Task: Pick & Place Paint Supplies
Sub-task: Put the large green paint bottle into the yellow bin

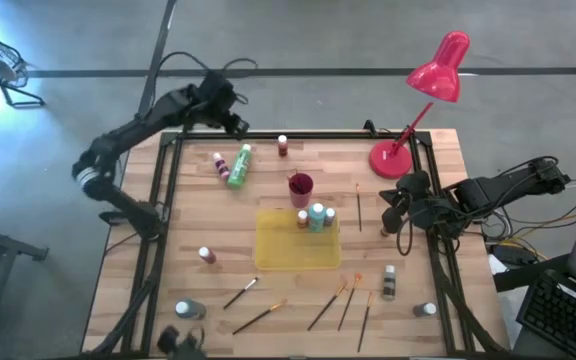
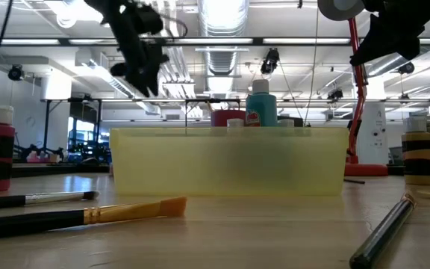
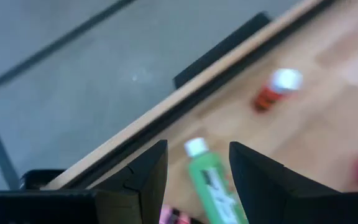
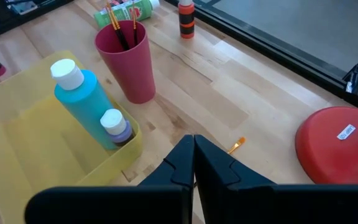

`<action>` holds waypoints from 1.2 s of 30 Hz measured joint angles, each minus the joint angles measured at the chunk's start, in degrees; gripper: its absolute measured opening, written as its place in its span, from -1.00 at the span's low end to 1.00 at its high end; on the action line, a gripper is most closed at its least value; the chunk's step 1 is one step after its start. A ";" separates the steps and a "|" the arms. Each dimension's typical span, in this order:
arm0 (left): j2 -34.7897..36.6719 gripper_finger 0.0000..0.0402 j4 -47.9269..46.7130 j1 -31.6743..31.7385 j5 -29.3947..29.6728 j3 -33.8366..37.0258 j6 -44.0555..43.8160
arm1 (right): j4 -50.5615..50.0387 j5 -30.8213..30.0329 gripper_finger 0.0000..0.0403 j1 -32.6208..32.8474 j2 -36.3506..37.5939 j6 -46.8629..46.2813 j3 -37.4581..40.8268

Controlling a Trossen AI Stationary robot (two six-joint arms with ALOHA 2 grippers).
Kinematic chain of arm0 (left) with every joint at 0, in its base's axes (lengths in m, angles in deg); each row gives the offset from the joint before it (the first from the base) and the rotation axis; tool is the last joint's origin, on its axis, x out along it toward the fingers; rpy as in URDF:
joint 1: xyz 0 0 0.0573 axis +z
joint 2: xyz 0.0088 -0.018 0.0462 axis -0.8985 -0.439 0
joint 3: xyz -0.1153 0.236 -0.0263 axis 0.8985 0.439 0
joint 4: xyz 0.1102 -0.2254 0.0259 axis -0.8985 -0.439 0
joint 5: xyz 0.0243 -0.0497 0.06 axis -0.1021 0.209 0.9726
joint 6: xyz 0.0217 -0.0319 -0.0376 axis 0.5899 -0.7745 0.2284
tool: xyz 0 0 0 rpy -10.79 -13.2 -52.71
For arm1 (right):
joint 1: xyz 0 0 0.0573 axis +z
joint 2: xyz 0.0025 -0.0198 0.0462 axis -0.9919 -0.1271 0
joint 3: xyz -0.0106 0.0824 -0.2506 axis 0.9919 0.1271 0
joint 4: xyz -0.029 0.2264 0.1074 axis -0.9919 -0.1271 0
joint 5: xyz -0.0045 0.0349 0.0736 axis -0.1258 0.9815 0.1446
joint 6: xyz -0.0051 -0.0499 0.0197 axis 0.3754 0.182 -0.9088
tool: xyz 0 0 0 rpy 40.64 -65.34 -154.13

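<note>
My left gripper (image 1: 236,124) hangs open and empty over the table's far left edge. In its wrist view the fingers (image 3: 146,180) stand apart above a green bottle (image 3: 211,184) that lies on its side (image 1: 239,166). A pink bottle (image 1: 219,163) lies beside it, and a dark red bottle (image 1: 282,145) stands upright further right. A light blue bottle (image 4: 82,99) and a small purple one (image 4: 114,125) stand in the yellow tray (image 1: 288,255). My right gripper (image 4: 194,152) is shut and empty, held above the table's right side (image 1: 398,208).
A magenta cup (image 1: 300,185) with brushes in it stands behind the tray. A red lamp's base (image 1: 389,158) stands at the far right. Loose brushes (image 1: 258,317) and small bottles (image 1: 389,281) lie along the near part of the table. A black frame (image 1: 168,160) borders the tabletop.
</note>
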 joint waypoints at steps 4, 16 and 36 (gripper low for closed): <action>-7.36 -0.12 0.03 3.14 -0.51 -3.92 -0.41 | 0.00 0.00 -0.96 0.00 0.00 0.00 0.00; -23.74 -0.12 -9.46 3.31 -2.79 -16.51 -0.55 | -0.05 3.55 -0.96 -0.02 -0.02 -0.17 0.00; -29.20 -0.12 -11.26 3.28 -5.69 -12.65 -4.88 | -0.09 4.09 -0.96 -0.02 -0.07 -0.04 0.00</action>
